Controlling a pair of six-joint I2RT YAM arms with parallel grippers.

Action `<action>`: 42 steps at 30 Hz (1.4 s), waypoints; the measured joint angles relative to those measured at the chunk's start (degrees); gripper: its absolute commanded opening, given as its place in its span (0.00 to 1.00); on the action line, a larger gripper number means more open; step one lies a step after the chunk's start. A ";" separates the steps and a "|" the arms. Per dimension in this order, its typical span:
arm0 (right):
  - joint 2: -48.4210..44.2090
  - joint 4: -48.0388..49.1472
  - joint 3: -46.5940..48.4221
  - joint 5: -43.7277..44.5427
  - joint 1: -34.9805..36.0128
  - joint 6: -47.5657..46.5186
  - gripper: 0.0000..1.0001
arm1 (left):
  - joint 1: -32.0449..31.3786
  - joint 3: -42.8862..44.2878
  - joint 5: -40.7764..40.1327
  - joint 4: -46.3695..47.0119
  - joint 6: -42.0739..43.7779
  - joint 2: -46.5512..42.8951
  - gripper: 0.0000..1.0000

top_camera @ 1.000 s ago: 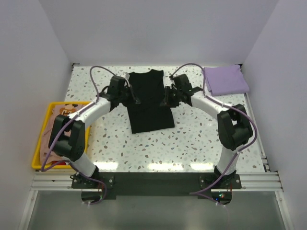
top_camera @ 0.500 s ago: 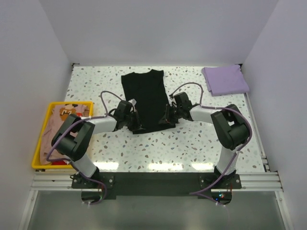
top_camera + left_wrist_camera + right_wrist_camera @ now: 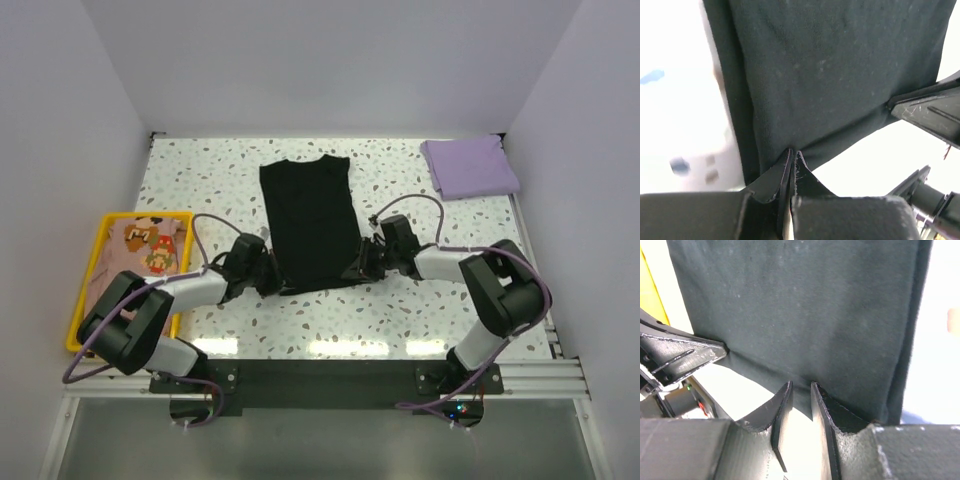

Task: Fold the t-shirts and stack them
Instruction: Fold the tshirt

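While flat, hem of black t-shirt (image 3: 305, 215) inside shut left end effector (image 3: 791, 153), at slightly parted right end effector (image 3: 799, 388), hold unclear.

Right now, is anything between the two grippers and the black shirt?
Nothing visible is. The left gripper is shut on the near hem of the black shirt. The right gripper is at the same hem, with no other thing between.
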 measured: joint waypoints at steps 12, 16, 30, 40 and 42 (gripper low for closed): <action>-21.57 -8.76 -16.35 0.26 0.68 0.87 0.30 | -7.52 -7.52 -1.86 -11.85 -4.13 -16.61 0.02; -30.56 -20.09 -15.21 2.56 0.83 0.09 0.36 | -7.41 -4.63 -4.42 -21.22 -2.99 -21.90 0.24; -3.26 -28.15 34.67 16.72 -2.95 -8.09 0.41 | 10.25 37.51 -7.08 -21.55 8.02 12.81 0.35; 28.74 -33.66 65.88 24.06 -3.76 -13.14 0.40 | 11.54 63.80 -4.94 -23.15 17.57 38.40 0.45; 31.80 -34.97 68.52 25.00 -3.76 -13.90 0.40 | 11.56 67.10 -4.35 -23.19 19.87 40.79 0.48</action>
